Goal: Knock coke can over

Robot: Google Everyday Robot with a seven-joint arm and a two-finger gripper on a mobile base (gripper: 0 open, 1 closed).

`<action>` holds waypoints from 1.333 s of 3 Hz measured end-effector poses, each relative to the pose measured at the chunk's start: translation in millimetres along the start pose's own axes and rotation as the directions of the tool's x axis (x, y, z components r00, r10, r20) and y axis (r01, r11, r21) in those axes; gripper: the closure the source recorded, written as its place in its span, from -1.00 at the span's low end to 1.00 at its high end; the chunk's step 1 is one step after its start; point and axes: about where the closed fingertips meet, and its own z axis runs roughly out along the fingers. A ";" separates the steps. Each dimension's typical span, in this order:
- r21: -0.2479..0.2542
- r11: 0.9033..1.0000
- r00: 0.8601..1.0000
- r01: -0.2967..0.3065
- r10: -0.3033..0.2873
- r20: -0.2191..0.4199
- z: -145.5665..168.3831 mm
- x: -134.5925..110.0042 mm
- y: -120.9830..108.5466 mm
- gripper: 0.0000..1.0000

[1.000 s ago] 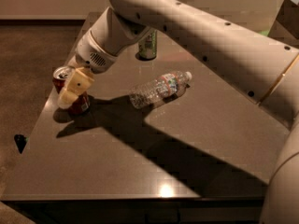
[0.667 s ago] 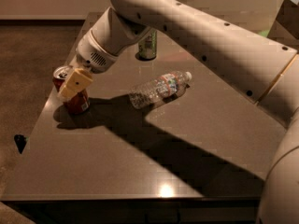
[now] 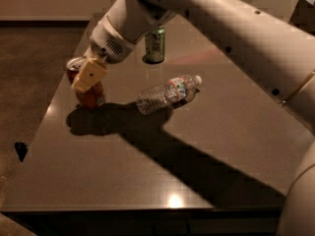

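Camera view is showing a dark table [image 3: 162, 171] occupying most of the scene. The arm [image 3: 221, 18] is reaching in from the right edge and crossing over the far half of the worktop toward the left edge. A clear water bottle [image 3: 166, 93] is lying on its side near the middle of the worktop, closer to the far edge than the near one. A green can [image 3: 155, 45] is standing upright near the far edge.

The coke can [image 3: 92, 96] is sitting close to the left edge, toward the far-left corner. It appears to be leaning with its top toward that edge, but it is not lying flat.

The gripper [image 3: 88, 75] is holding the coke can between its fingers. It is nearly closed.

Task status: contact is being made and the can is being grasped. The can is not yet down.
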 end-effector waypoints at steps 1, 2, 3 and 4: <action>0.035 0.999 0.995 0.010 -0.006 -0.099 -37.6 1.1 -8.3 1.00; 0.073 0.997 0.972 0.028 -0.010 -0.236 -62.5 12.4 -21.9 1.00; 0.105 0.994 0.925 0.041 0.002 -0.379 -74.1 35.0 -39.5 1.00; 0.141 0.988 0.877 0.058 0.017 -0.480 -76.0 54.7 -55.3 1.00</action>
